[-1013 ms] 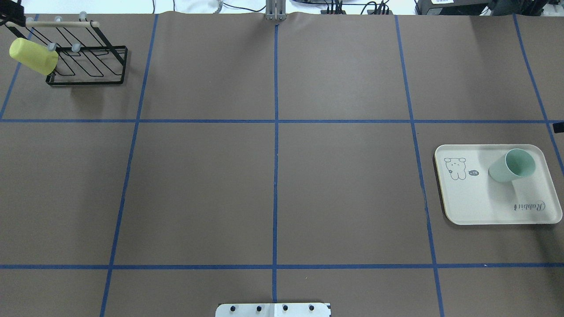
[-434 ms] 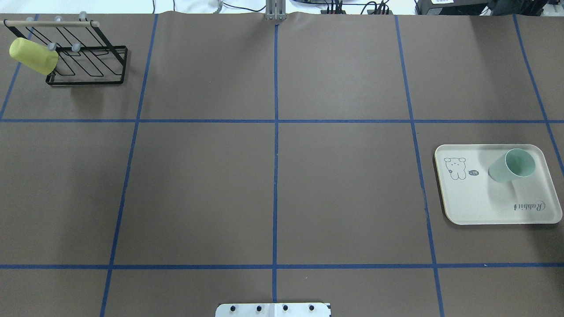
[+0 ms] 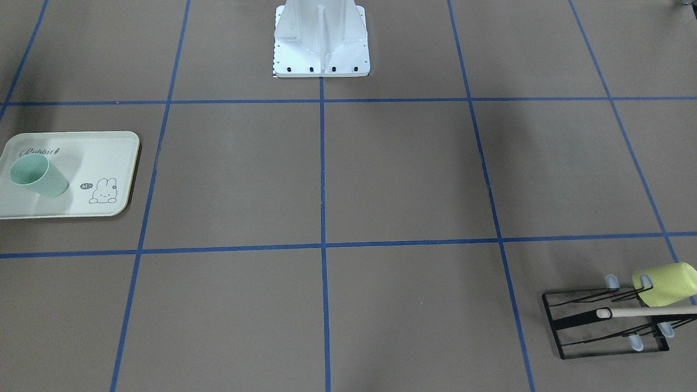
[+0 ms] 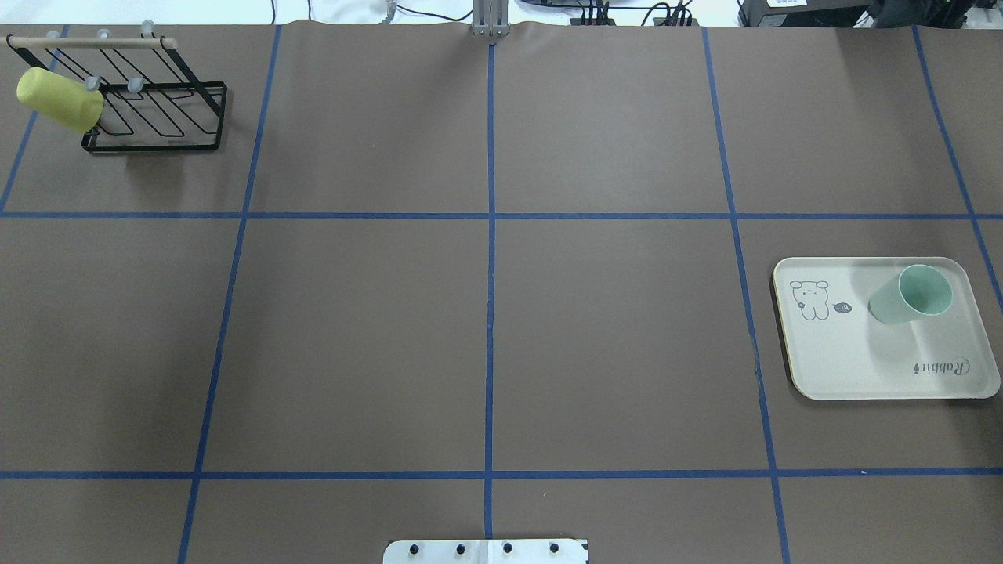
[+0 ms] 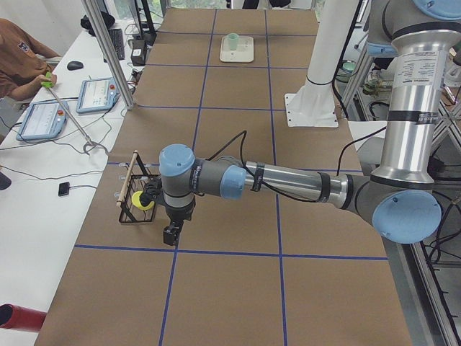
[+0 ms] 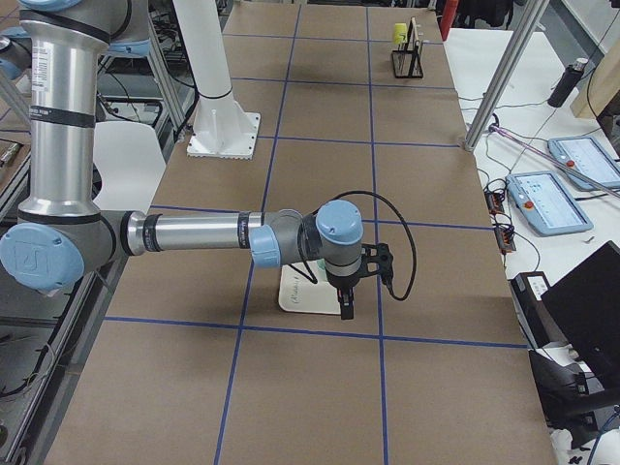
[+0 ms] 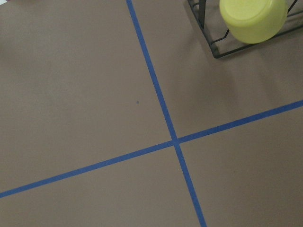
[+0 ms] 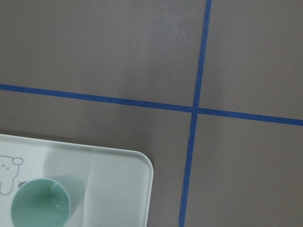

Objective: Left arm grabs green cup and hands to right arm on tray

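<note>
The task is judged all but finished, the green cup (image 4: 910, 296) being seen upright on the tray (image 4: 846, 362) at the right of the overhead view, gripped by nothing, while the left gripper (image 5: 171, 236) and right gripper (image 6: 347, 308) are shown only in side views, so their jaws cannot be told.

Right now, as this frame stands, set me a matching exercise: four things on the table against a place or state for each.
Things:
1. green cup
2. yellow-green cup
3. tray
4. black wire rack

Places or states:
A. lying flat on the robot's right side
B. hung tilted on a rack peg
C. upright, mouth up, on the tray
D. standing in the far corner on the robot's left

Pairs: 1-C, 2-B, 3-A, 4-D.
</note>
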`<state>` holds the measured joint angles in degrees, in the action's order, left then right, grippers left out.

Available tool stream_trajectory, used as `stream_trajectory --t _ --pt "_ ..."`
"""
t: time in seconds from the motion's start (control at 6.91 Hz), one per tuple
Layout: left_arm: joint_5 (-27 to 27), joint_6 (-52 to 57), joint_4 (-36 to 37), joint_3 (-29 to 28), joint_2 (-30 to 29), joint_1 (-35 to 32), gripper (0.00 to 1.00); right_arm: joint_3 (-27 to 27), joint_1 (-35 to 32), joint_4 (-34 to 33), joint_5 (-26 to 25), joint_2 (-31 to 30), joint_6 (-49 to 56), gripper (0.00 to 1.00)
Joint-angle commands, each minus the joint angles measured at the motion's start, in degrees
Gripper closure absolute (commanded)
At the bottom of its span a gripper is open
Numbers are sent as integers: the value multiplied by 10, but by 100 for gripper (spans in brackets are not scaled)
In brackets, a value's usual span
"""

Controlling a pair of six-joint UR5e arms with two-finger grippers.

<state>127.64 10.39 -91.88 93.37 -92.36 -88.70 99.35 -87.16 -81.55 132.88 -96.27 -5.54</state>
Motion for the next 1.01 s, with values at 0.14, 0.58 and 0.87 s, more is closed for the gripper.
stream_trajectory --t 0.14,0.58,0.87 --pt "73 0 -7 -35 39 -20 0 -9 -9 -157 30 66 1 0" --pt "73 -27 -8 -23 41 -20 0 -9 -16 -179 33 60 2 0" --pt "71 -32 -8 20 75 -24 0 0 -15 -179 39 58 6 0"
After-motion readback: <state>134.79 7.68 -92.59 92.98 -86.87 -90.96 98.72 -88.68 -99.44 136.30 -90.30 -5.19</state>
